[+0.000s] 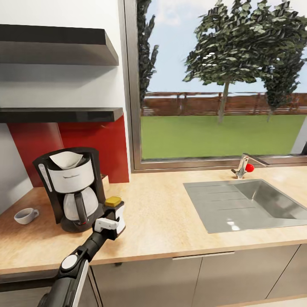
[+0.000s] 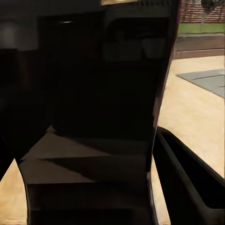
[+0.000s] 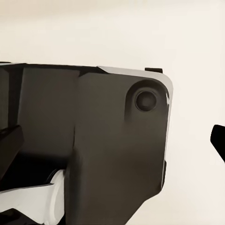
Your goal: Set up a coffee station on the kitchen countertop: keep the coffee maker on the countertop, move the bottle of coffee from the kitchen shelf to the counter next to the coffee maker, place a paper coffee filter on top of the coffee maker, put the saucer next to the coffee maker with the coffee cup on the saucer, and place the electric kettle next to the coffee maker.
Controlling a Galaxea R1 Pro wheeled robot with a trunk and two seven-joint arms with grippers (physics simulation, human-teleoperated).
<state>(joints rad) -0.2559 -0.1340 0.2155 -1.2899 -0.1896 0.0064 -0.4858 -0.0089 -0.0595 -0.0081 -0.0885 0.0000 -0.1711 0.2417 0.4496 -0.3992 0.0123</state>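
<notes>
The coffee maker (image 1: pixel 72 187) stands at the left of the kitchen countertop (image 1: pixel 162 221), with the paper coffee filter (image 1: pixel 66 160) lying in its top. Just to its right is the bottle of coffee (image 1: pixel 113 201), black with a yellow-brown cap, and my left gripper (image 1: pixel 111 221) is shut on it low over the counter. In the left wrist view the dark bottle (image 2: pixel 103 93) looms close beside one finger (image 2: pixel 187 178). The coffee cup (image 1: pixel 25 215) sits on the counter left of the machine. My right gripper (image 3: pixel 112 145) is open against the robot's body. The kitchen shelf (image 1: pixel 64 114) hangs above. The saucer and the electric kettle are out of view.
A steel sink (image 1: pixel 251 204) with a tap (image 1: pixel 244 165) is set into the counter at the right, below a large window. A second black shelf (image 1: pixel 55 42) hangs higher on the wall. A red backsplash (image 1: pixel 106 149) and a small box (image 1: pixel 105 181) lie behind the coffee maker.
</notes>
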